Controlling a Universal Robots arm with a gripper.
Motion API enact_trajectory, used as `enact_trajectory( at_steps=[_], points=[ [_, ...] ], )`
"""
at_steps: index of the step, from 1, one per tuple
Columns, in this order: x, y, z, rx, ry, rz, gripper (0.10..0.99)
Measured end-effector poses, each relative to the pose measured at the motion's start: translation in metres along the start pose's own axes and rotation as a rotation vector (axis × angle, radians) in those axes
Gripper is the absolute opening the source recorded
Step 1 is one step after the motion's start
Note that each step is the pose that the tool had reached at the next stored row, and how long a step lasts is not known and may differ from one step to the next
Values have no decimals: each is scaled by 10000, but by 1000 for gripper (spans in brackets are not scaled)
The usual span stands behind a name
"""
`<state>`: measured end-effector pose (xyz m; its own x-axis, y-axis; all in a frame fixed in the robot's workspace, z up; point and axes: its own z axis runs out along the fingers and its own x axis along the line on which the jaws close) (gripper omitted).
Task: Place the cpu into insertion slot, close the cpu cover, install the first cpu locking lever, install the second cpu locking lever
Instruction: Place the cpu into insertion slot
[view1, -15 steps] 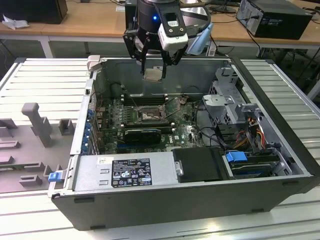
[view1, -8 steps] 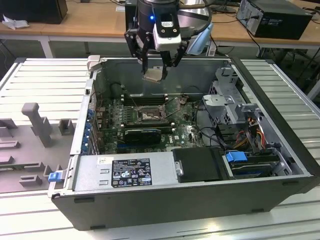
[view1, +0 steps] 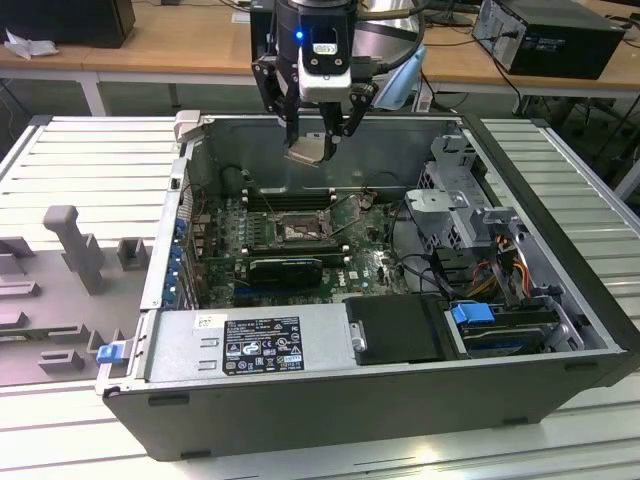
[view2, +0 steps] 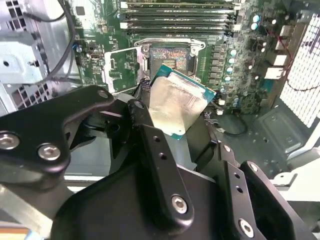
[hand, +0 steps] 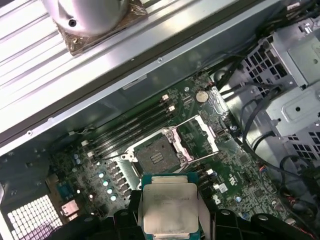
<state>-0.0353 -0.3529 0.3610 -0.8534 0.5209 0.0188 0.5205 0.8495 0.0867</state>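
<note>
My gripper is shut on the cpu, a flat silver-grey square chip, and holds it tilted in the air above the open computer case. In both wrist views the cpu sits between the black fingers. Below it on the green board lies the insertion slot, bare, its contact field showing. The cpu cover, a thin metal frame, is flipped open beside the slot.
Long black memory slots run behind the socket and a long black card lies in front of it. A metal drive cage with cables stands at the exterior view's right. Grey fixtures sit on the table outside the case wall.
</note>
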Motion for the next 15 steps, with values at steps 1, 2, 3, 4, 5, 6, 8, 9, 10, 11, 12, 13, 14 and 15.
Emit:
enact_trajectory(
  at_steps=[1, 2, 3, 4, 5, 6, 8, 9, 10, 11, 12, 13, 14, 15],
  points=[
    [0, 0, 0, -2, -12, 135, 533],
    [0, 0, 1, -7, -35, 400, 533],
    [0, 0, 1, -10, -55, 617, 533],
    [0, 0, 2, -14, -71, 808, 533],
    [0, 0, 3, -18, -91, 1023, 533],
    [0, 0, 3, -22, -109, 1236, 533],
    [0, 0, 4, -32, -156, 1770, 533],
    [0, 0, 4, -35, -171, 1951, 533],
    [0, 0, 5, -40, -196, 2230, 533],
    [0, 0, 5, -45, -221, 2521, 533],
    [0, 0, 6, -50, -243, 2775, 533],
    [0, -1, 6, -55, -268, 3048, 533],
    [0, -1, 7, -59, -283, 3229, 533],
    [0, -1, 7, -62, -295, 3371, 533]
  ],
)
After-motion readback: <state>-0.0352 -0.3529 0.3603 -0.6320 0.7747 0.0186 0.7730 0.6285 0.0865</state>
